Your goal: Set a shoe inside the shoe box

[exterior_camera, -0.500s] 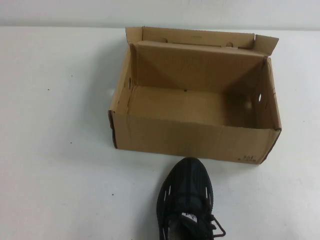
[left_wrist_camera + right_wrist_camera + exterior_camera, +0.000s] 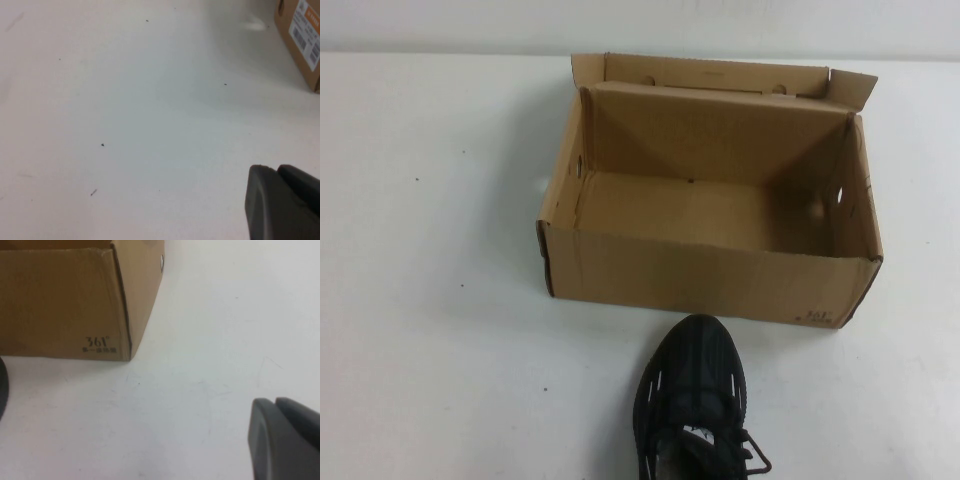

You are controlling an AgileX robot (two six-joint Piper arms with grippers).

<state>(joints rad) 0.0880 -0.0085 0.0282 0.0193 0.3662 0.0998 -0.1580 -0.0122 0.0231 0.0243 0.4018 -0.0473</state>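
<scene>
The black lace-up shoe lies on the white table just in front of the open brown shoe box, toe pointing at the box's front wall; its heel is cut off by the high view's near edge. The box stands open, nothing inside. Neither arm shows in the high view. In the left wrist view my left gripper is shut and empty over bare table, with a box corner far off. In the right wrist view my right gripper is shut and empty, near the box's printed corner; a sliver of shoe shows.
The box's flaps stand up along its far side. A white wall runs behind the table's far edge. White table stretches to the left and right of the box.
</scene>
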